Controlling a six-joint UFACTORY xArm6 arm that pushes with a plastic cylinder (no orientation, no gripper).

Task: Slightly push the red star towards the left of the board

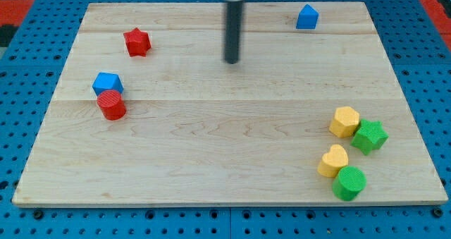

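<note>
My tip [232, 60] had no fingers and touched nothing, standing well to the view's right of the red star [137, 42]; the star's pointing was unclear.

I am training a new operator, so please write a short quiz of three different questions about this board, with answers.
1. True or false: my tip touches the red star.
2. On which side of the red star is my tip? A) the view's left B) the view's right
3. Fill in: the red cylinder touches a ____ block.

Key: 1 false, the tip stands well apart from it. 2 B. 3 blue; the blue block sits just above the cylinder in the view.
</note>
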